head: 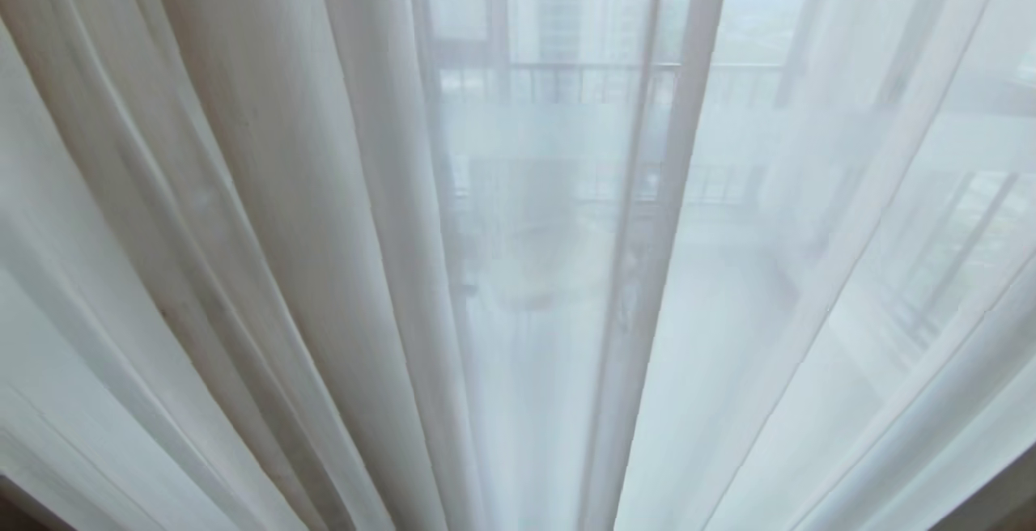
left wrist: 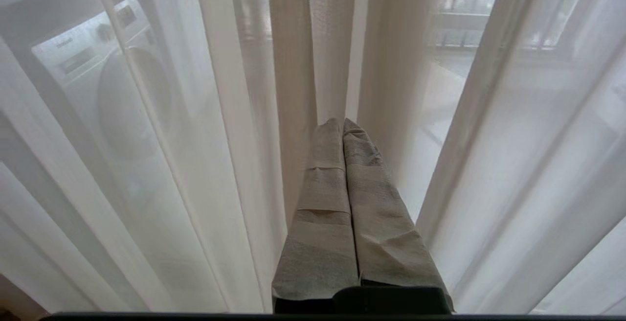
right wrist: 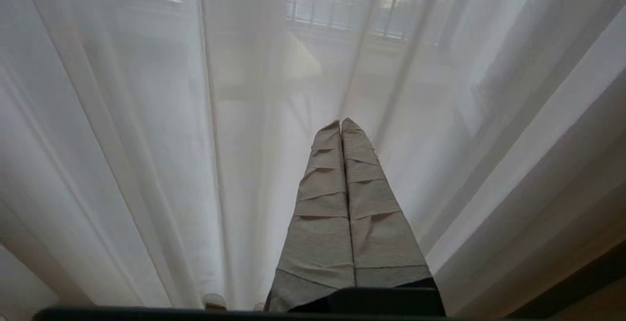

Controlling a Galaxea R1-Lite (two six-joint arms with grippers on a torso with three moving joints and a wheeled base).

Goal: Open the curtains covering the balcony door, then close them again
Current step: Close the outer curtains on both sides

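The curtains fill the head view: beige-tinted pleats point(head: 267, 191) on the left, thin white sheer point(head: 809, 288) in the middle and on the right. Through the sheer the balcony door shows dimly as a pale frosted band point(head: 558, 130) and dark upright frame bars. Neither arm appears in the head view. In the left wrist view my left gripper point(left wrist: 342, 121) is shut, its tape-wrapped fingers point(left wrist: 320, 203) pointing at beige folds point(left wrist: 293, 66), with nothing held. My right gripper point(right wrist: 341, 121) is shut and empty too, its tips close to the sheer point(right wrist: 146, 140). Whether either one touches the cloth I cannot tell.
A white washing machine point(left wrist: 98, 81) stands behind the sheer in the left wrist view. A black barred railing point(right wrist: 342, 12) shows beyond the glass. A strip of brown floor point(right wrist: 601, 306) lies at the curtain's hem in the right wrist view.
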